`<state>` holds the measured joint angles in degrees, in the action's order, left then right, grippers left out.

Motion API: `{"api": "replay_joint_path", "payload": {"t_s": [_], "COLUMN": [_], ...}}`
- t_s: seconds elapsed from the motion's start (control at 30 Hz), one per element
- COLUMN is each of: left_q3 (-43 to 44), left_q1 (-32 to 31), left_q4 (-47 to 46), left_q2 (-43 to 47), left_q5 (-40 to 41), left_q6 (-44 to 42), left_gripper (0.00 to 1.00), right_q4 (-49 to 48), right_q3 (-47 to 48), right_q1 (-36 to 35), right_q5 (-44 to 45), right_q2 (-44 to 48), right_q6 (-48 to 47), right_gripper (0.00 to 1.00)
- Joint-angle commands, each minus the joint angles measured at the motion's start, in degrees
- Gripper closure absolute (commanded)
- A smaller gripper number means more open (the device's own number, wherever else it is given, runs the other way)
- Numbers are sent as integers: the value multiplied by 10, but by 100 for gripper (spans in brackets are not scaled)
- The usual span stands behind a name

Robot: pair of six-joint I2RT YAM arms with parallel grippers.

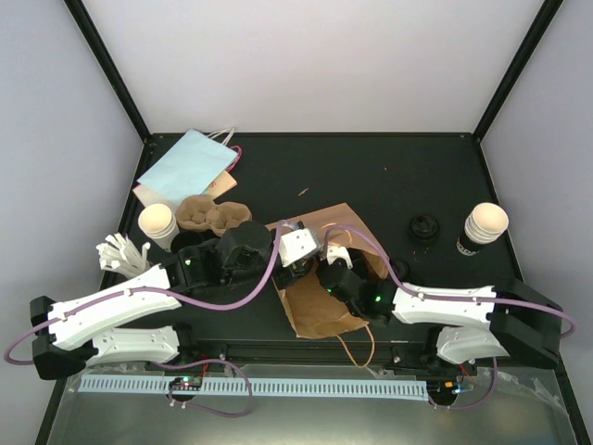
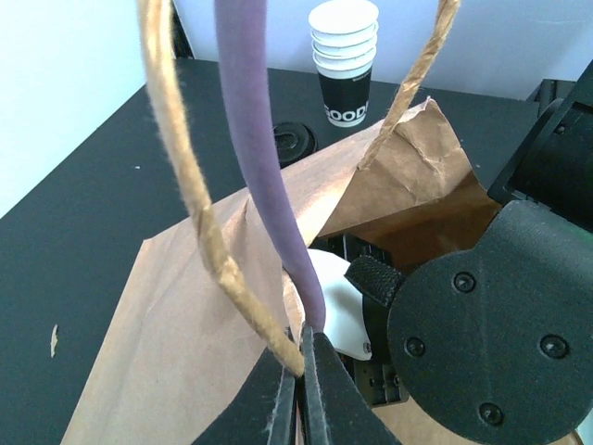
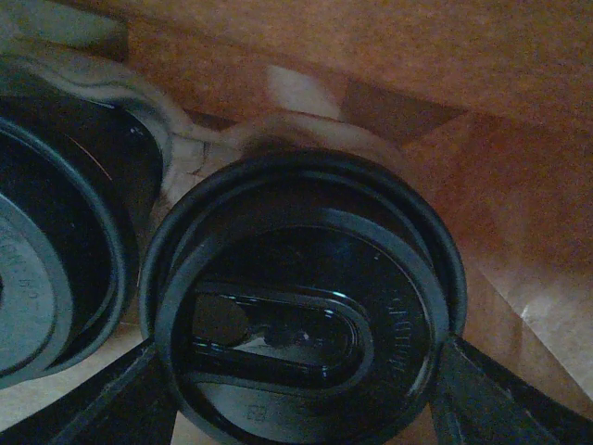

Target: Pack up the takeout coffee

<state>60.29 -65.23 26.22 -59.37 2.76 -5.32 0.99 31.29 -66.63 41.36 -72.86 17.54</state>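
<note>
Seems at the placing step, left gripper (image 2: 301, 380) pinched shut on the twisted paper handle (image 2: 199, 222) of the brown paper bag (image 1: 320, 313) at near centre, right gripper (image 3: 306, 399) clasping a black-lidded paper cup (image 3: 296, 297) inside it beside another lidded cup (image 3: 56, 278), calling next for an upright release.

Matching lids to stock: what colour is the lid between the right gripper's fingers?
Black lid, best in the right wrist view.
</note>
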Motion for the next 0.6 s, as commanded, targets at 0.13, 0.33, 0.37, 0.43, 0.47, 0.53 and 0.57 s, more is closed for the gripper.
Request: {"api": "replay_joint_path", "payload": {"t_s": [0.13, 0.33, 0.37, 0.43, 0.47, 0.53, 0.57], "left_q3": [31, 33, 34, 38, 40, 48, 53], "left_q1": [-5, -5, -5, -5, -4, -4, -4], "left_q4": [-11, -10, -8, -8, -7, -5, -5], "left_q2": [-3, -3, -3, -4, -4, -4, -4], "left_q5": [-28, -27, -26, -25, -26, -30, -35], "left_q6": [11, 14, 14, 16, 17, 24, 28], "left_gripper": [98, 98, 98, 98, 98, 99, 98], "right_q4": [46, 71, 79, 103, 118, 154, 172], "right_q3": [26, 40, 45, 59, 68, 86, 96], "right_q1": [10, 18, 19, 23, 25, 28, 30], "right_q5": [-33, -50, -50, -57, -61, -74, -83], "right_q2": [-69, -65, -60, -48, -42, -31, -28], "right_q6": [37, 44, 44, 40, 39, 30, 25], "right_gripper": [61, 61, 61, 61, 61, 61, 61]}}
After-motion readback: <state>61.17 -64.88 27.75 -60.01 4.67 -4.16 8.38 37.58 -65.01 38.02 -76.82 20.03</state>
